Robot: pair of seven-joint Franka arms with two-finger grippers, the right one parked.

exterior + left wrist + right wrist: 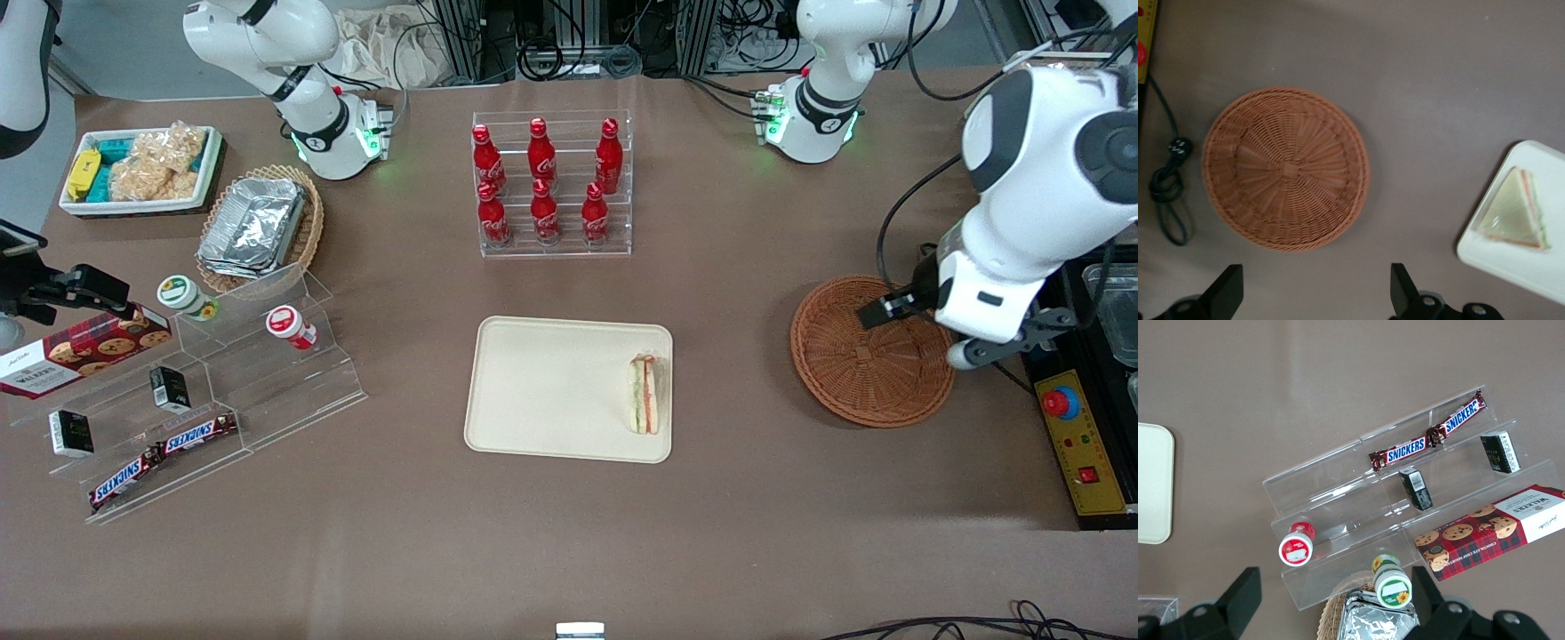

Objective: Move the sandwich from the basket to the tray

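The sandwich (645,394) (1515,212), a clear-wrapped triangular wedge, lies on the cream tray (551,391) (1531,267), near the tray edge closest to the working arm's end. The round reddish-brown wicker basket (867,373) (1286,167) sits on the table between the tray and the working arm's end, with nothing in it. My left gripper (889,309) (1315,293) hangs above the basket, open, its fingers wide apart with nothing between them. It touches neither the basket nor the sandwich.
A clear rack of red bottles (551,187) stands farther from the front camera than the tray. A control box with a red button (1062,404) and a black cable (1168,193) lie beside the basket. Stepped acrylic shelves with snacks (204,391) stand toward the parked arm's end.
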